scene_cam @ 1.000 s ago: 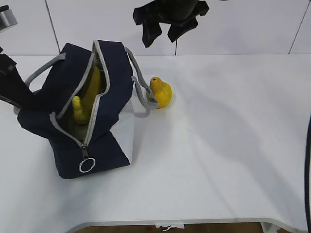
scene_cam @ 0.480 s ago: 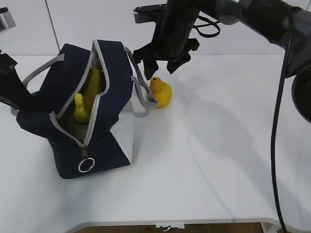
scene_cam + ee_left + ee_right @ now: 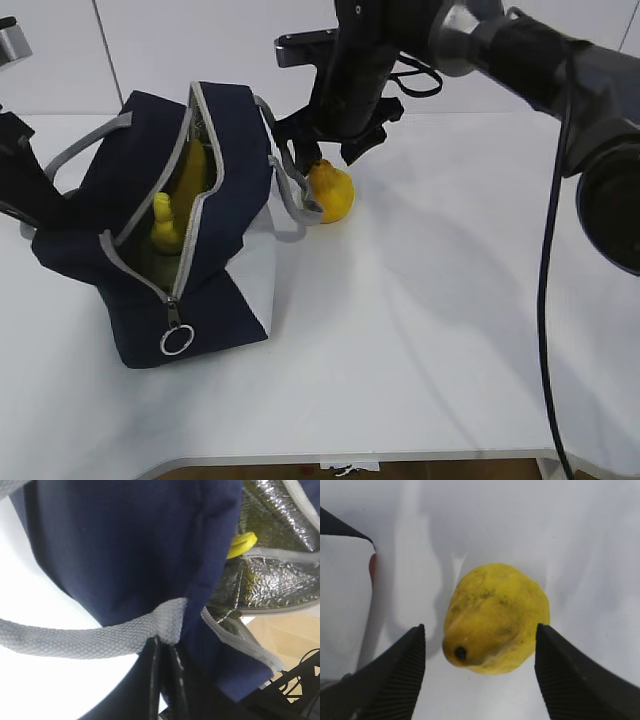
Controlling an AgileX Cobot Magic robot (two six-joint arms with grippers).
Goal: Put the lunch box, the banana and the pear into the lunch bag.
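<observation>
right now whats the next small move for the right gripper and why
Probably lower a little and close: the right gripper is open with a finger on each side of the pear, which lies on the table beside the bag and is not yet held.

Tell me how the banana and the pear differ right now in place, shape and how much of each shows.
Place: the banana stands inside the open lunch bag; the pear lies on the table beside the bag.
Shape: the banana is long and slim; the pear is short and plump.
Showing: the banana is partly hidden by the bag; the pear is in full view between the right gripper's open fingers.
Both are yellow.
</observation>
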